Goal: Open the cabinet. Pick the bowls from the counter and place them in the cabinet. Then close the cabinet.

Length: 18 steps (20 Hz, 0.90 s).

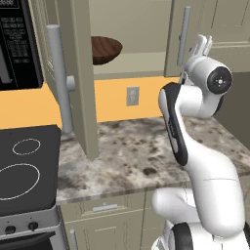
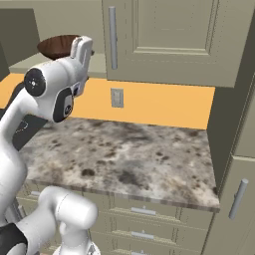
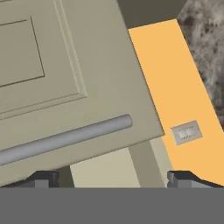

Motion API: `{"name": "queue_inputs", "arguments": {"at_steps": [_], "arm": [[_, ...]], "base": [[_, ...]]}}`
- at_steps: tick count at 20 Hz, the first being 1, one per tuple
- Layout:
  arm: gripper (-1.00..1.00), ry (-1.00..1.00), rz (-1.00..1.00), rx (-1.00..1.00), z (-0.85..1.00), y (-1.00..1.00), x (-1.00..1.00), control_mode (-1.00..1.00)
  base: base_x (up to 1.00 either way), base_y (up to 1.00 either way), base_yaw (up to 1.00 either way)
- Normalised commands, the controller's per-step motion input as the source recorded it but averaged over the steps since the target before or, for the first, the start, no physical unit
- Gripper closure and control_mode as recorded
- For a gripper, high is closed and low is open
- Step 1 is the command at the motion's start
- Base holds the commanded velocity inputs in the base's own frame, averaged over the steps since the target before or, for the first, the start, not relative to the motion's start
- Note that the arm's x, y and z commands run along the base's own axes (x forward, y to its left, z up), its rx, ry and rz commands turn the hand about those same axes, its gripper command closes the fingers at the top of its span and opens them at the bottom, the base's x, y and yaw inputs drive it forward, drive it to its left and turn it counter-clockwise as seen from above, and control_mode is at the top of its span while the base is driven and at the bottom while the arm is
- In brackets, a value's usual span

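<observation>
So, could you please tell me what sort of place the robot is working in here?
A kitchen, rendered in simulation: a black stove top beside a marble-like counter, wall cabinets above it, and a brown bowl on the open shelf.

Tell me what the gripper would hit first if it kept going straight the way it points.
Probably the closed cabinet door or its silver bar handle, which lie just ahead of the open gripper; depth is hard to judge.
</observation>
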Motion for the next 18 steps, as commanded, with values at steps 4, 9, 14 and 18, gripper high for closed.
{"name": "queue_inputs", "arguments": {"at_steps": [4, 9, 14, 18], "arm": [[-1.0, 0.0, 0.0, -0.09, 0.0, 0.0, -0.86, -1.0], [-1.0, 0.0, 0.0, -0.1, 0.0, 0.0, -0.87, -1.0], [-1.0, 0.0, 0.0, -0.1, 0.0, 0.01, -0.89, -1.0], [-1.0, 0.04, 0.0, -0.06, 0.1, 0.0, -0.69, -1.0]], "base": [[0.0, 0.0, 0.0], [0.0, 0.0, 0.0], [0.0, 0.0, 0.0], [0.0, 0.0, 0.0]]}}
